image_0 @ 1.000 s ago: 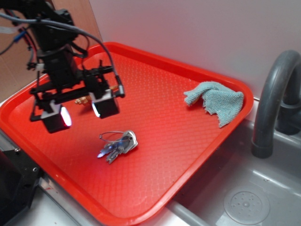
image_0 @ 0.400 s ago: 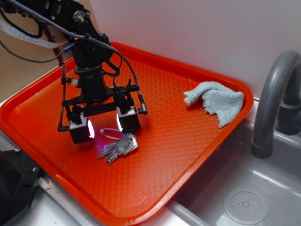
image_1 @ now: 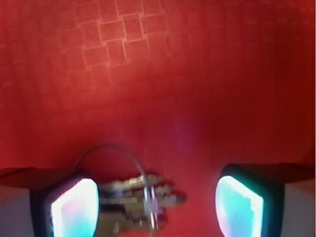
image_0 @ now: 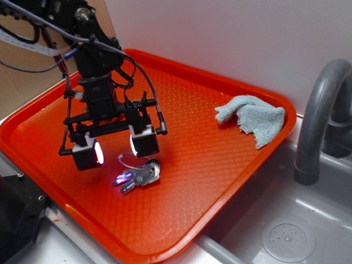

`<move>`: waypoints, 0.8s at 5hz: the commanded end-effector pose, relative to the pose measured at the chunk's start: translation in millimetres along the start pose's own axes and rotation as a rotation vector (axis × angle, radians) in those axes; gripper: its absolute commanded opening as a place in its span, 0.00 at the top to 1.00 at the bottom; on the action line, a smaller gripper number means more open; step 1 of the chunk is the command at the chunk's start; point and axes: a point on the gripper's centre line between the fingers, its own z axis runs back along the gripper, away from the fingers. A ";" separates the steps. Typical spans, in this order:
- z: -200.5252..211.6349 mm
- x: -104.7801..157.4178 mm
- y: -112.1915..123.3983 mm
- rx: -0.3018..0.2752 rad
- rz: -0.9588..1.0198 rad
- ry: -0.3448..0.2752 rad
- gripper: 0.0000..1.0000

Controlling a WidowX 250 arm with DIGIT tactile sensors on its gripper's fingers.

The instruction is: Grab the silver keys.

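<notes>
exterior view: the gripper (image_0: 116, 154) hangs low over the red tray (image_0: 220, 165), jaws spread wide, just behind the silver keys (image_0: 138, 174), which lie flat on the tray's near-left part, wire ring towards the fingers. a blue-green cloth (image_0: 252, 118) sits well apart at the far right corner, beside the grey faucet (image_0: 319, 115) and sink (image_0: 297, 231).

wrist view: the silver keys (image_1: 140, 200) sit between the two glowing pads (image_1: 74, 210), nearer the left one, nothing clamped. the spread probably leaves room to straddle the bunch before closing.
</notes>
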 end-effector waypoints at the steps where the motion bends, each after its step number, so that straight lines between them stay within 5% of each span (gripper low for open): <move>1: -7.0 -2.3 0.1 -0.018 -0.032 -0.029 0.00; 2: -17.1 -1.7 -0.7 0.004 -0.036 -0.032 0.00; 3: -25.4 -9.9 4.2 0.013 -0.025 -0.034 0.78; 4: -31.1 -11.3 6.9 0.017 -0.012 -0.029 1.00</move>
